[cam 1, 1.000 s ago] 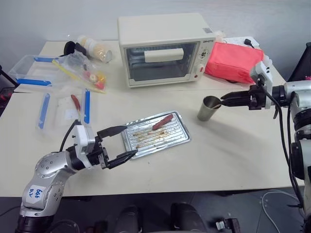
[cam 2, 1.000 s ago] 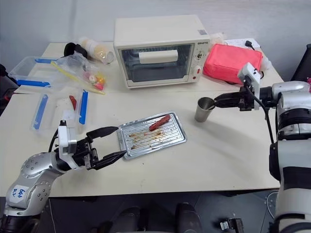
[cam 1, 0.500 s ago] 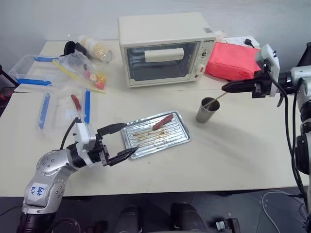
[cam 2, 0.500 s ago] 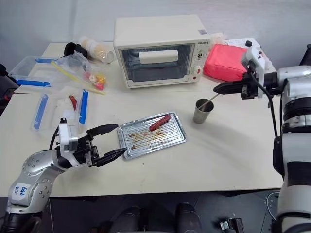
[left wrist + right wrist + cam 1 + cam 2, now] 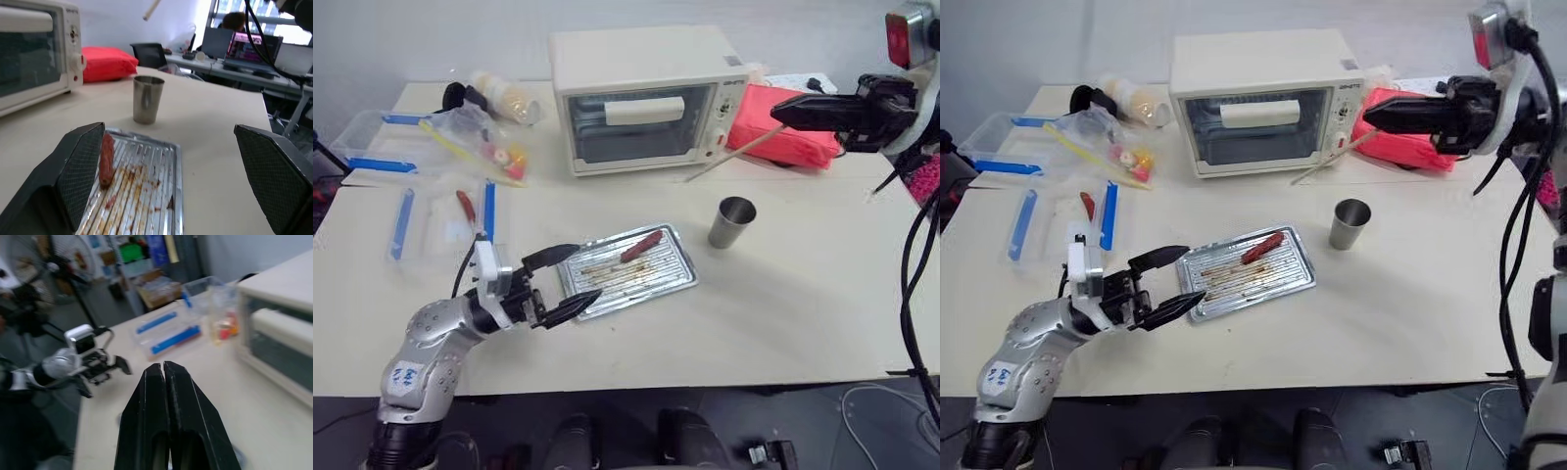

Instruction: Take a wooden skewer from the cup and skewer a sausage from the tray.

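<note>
My right gripper [image 5: 775, 111] hangs high over the table's right side, shut on the upper end of the wooden skewer [image 5: 729, 154]. The skewer slants down toward the oven, clear of the grey steel cup [image 5: 732, 221], which stands upright below it. Left of the cup lies the silver tray [image 5: 661, 279], and the dark-red sausage [image 5: 640, 246] rests on its far side. My left gripper [image 5: 587, 271] is open, with its fingers astride the tray's near left corner. In the left wrist view the sausage [image 5: 105, 159] lies beside one finger, with the cup [image 5: 146, 99] beyond.
A cream toaster oven [image 5: 641, 98] stands at the back, with a red bag [image 5: 783, 125] to its right. At the back left are clear boxes with blue clips [image 5: 382, 142], a plastic bag of food [image 5: 484, 142] and a jar [image 5: 504, 96].
The right gripper has risen and swung back toward the oven, lifting the skewer out of the cup. The left gripper has edged closer to the tray's corner.
</note>
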`<state>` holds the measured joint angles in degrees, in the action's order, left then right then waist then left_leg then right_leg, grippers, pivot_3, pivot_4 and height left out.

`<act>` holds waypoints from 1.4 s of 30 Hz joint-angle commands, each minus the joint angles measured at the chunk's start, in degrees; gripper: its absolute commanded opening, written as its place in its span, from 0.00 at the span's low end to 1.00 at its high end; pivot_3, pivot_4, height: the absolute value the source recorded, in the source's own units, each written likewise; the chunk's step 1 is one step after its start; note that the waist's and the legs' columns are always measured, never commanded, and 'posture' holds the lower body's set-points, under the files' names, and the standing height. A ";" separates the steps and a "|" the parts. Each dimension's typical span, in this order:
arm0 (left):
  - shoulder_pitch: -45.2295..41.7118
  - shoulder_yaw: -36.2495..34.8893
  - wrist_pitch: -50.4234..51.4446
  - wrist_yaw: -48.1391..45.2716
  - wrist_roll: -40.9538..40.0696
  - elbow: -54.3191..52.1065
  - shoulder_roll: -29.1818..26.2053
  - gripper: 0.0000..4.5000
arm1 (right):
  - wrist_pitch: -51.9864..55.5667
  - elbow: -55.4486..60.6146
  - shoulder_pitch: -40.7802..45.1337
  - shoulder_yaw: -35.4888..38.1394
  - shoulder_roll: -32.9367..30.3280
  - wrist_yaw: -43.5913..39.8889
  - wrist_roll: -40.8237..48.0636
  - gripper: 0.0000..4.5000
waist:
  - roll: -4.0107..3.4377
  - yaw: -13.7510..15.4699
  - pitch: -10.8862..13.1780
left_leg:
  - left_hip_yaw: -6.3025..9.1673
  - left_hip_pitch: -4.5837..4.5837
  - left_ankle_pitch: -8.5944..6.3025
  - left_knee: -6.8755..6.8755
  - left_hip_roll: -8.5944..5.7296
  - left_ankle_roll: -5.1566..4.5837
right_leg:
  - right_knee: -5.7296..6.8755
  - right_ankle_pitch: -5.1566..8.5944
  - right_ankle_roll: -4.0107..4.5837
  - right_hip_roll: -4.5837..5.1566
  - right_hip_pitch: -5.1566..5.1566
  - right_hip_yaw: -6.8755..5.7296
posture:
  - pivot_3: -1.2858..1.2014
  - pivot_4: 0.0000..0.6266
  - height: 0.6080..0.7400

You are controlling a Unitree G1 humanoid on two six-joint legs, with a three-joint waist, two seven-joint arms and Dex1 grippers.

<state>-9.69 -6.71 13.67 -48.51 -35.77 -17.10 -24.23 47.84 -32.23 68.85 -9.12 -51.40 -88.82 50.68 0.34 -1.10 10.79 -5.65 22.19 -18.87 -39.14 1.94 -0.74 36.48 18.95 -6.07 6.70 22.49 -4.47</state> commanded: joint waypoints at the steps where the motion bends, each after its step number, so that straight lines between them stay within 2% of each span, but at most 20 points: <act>1: -3.17 1.80 -2.58 2.25 1.48 1.04 3.48 1.00 | 6.47 9.46 -5.18 7.09 4.65 1.32 6.44 0.00 | 0.00 0.60 0.00 | 0.02 0.03 0.01 -0.02 0.00 -0.01 | 0.01 0.00 -0.01 0.00 0.02 -0.02 | 0.52 0.24 1.00; 7: -6.62 5.89 -1.24 1.23 -0.08 -1.60 6.08 1.00 | 9.32 19.41 -13.40 12.23 12.56 8.70 8.78 0.00 | 0.00 1.16 0.00 | 0.01 0.16 0.03 -0.06 -0.09 -0.04 | 0.04 -0.01 -0.02 -0.12 0.14 -0.20 | 0.52 0.24 1.00; 17: -6.10 7.50 0.97 2.26 -1.69 -5.24 6.92 1.00 | 8.86 24.23 -17.26 13.68 16.60 12.36 6.63 0.00 | 0.00 1.06 0.00 | 0.03 0.14 0.07 -0.06 -0.16 -0.12 | 0.05 -0.03 -0.05 -0.13 0.10 -0.15 | 0.52 0.24 1.00; 20: -6.30 7.39 0.77 2.94 -1.88 -5.32 7.83 0.87 | 8.64 24.60 -17.64 13.85 16.98 12.85 6.21 0.00 | 0.00 1.03 0.00 | 0.04 0.14 0.08 -0.06 -0.16 -0.13 | 0.05 -0.03 -0.05 -0.13 0.09 -0.15 | 0.52 0.24 1.00; 26: -6.37 7.54 0.83 2.99 -1.75 -5.45 8.24 0.46 | 8.52 25.11 -18.36 13.67 17.21 13.10 5.55 0.00 | 0.00 1.02 0.00 | 0.06 0.14 0.08 -0.06 -0.16 -0.12 | 0.04 -0.03 -0.05 -0.15 0.08 -0.15 | 0.52 0.24 1.00; 33: -6.59 7.25 0.77 3.82 -1.94 -5.92 8.69 0.03 | 7.86 25.39 -19.43 13.70 17.82 13.46 4.70 0.00 | 0.00 1.04 0.00 | 0.07 0.14 0.08 -0.06 -0.16 -0.13 | 0.04 -0.03 -0.05 -0.14 0.08 -0.14 | 0.52 0.24 1.00; 42: -6.57 7.00 2.16 4.79 -2.46 -6.14 8.06 0.02 | 6.94 25.63 -21.50 13.41 17.83 13.60 3.66 0.00 | 0.00 1.03 0.00 | 0.08 0.14 0.08 -0.06 -0.16 -0.13 | 0.03 -0.03 -0.05 -0.15 0.06 -0.14 | 0.52 0.24 1.00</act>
<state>-15.62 0.67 15.36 -44.23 -36.69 -20.26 -15.99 55.36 -8.94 47.43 2.82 -33.51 -75.17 54.28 0.34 -0.07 10.79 -5.57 22.33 -18.79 -39.20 1.77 -0.87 36.51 18.93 -6.13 6.56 22.55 -4.61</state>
